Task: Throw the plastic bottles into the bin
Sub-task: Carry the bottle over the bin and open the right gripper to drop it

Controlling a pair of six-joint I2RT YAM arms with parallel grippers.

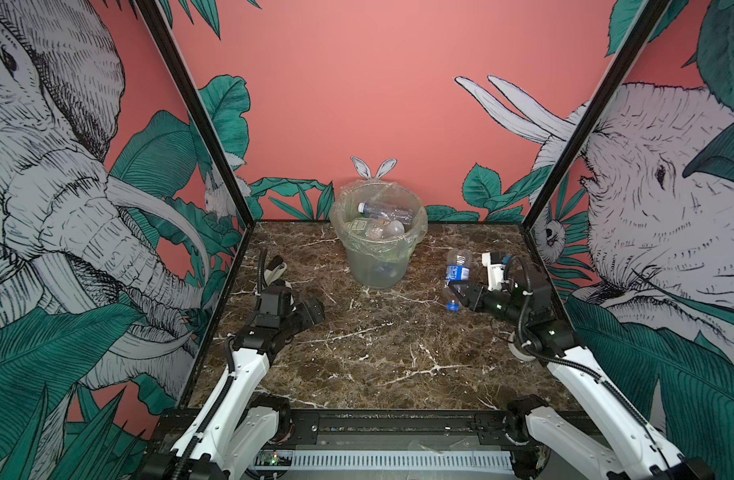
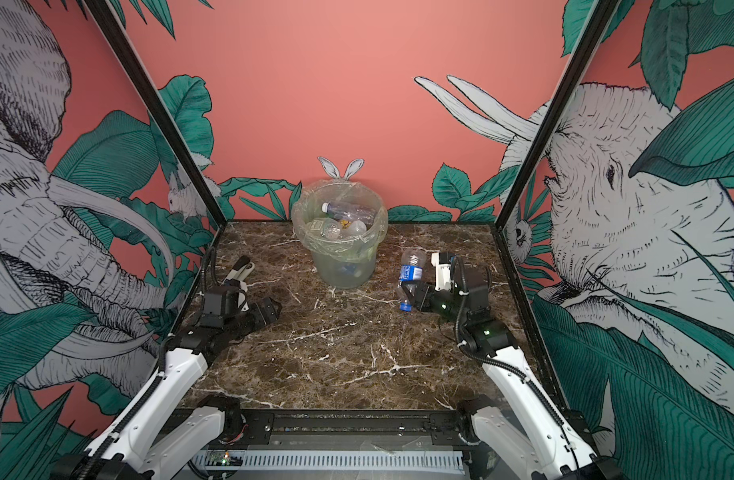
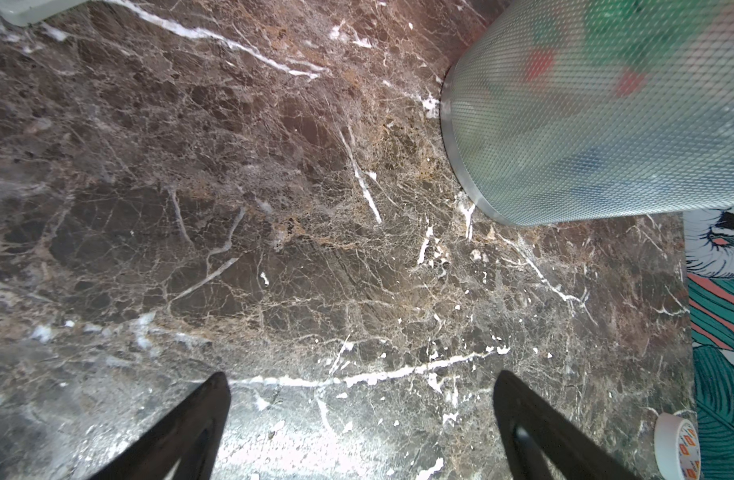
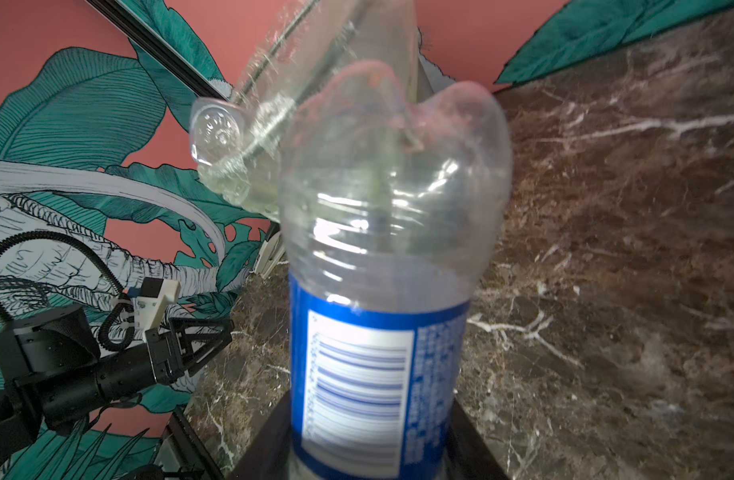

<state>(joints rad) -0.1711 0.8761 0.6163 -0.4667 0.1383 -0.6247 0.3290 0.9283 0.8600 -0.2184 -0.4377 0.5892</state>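
Because bottle [image 1: 458, 266] must clear bin [image 1: 373, 270] rim, I hold it base-up, right gripper [image 1: 457, 291] clamped near neck; left gripper [image 3: 361, 376] spread wide, empty, parked aside.

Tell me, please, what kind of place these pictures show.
Probably a robot test booth, not a real room: the left arm and right arm stand at a marble-patterned table, walled by printed elephant panels, with a lined bin at the back.
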